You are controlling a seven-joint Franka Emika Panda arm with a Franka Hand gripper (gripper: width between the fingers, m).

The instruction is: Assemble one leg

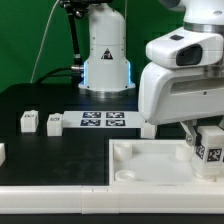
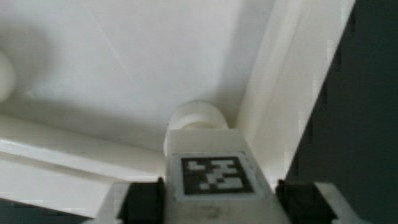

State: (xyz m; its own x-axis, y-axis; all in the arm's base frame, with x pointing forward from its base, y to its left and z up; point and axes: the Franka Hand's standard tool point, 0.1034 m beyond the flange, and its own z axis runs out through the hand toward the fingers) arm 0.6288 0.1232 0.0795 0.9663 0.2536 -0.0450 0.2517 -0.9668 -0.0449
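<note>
One leg [image 1: 212, 152] is gripped by the closed end effector [image 2: 228, 196] at a corner of the large white panel [image 1: 150, 165]; it should be kept upright and lowered squarely, without tilt.

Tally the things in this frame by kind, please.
Legs: 3 (held leg, loose leg, neighbouring loose leg)
Large square white piece: 1
Marker board: 1
Total: 5
Uncounted: unclear white bit, cropped white bit.
</note>
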